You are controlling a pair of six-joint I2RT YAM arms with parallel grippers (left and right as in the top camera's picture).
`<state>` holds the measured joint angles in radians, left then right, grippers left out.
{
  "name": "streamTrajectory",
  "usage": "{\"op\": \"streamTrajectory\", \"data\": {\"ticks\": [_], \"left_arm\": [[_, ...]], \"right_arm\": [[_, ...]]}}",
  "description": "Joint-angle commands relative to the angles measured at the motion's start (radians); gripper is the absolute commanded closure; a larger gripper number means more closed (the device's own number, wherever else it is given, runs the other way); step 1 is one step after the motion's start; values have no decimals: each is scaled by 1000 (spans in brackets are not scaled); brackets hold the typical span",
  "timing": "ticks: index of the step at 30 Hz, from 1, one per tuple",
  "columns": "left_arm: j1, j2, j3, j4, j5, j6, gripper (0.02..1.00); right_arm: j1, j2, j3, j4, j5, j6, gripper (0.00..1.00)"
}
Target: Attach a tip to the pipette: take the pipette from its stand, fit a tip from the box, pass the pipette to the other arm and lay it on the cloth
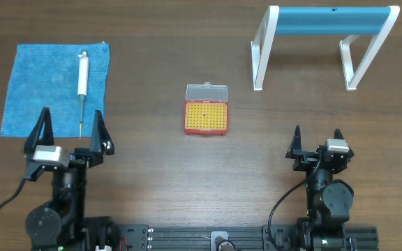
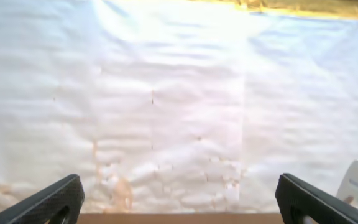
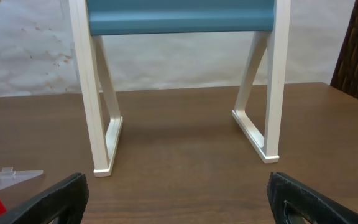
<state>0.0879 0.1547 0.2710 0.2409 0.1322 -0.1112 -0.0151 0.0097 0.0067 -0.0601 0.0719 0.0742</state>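
Note:
A white pipette [image 1: 82, 84] with a thin tip at its near end lies lengthwise on the blue cloth [image 1: 37, 90] at the far left. The tip box [image 1: 205, 117], orange with yellow tips and its clear lid folded back, sits mid-table. The blue and white stand [image 1: 323, 42] is at the far right, with no pipette on it, and its legs [image 3: 104, 124] show in the right wrist view. My left gripper [image 1: 71, 129] is open just near of the cloth, its fingers [image 2: 48, 199] spread wide. My right gripper [image 1: 317, 137] is open near its base, holding nothing.
Brown wooden table [image 1: 187, 188] with bare room between the box and both arms. A pale wall [image 2: 166, 93] fills the left wrist view. The box's clear lid [image 3: 5, 177] shows at the edge of the right wrist view.

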Motion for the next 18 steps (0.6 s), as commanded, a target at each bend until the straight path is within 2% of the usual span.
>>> {"op": "streamTrajectory", "data": {"ticks": [1, 14, 18], "left_arm": [[-5, -40, -77, 34, -8, -13, 20], [-13, -151, -241, 35, -8, -16, 20], [-52, -151, -266, -10, -56, -17, 20]], "right_arm": [[-3, -3, -3, -5, -3, 11, 58], [-3, -3, -3, -5, -3, 11, 58], [-3, -3, -3, -5, -3, 11, 58]]}}
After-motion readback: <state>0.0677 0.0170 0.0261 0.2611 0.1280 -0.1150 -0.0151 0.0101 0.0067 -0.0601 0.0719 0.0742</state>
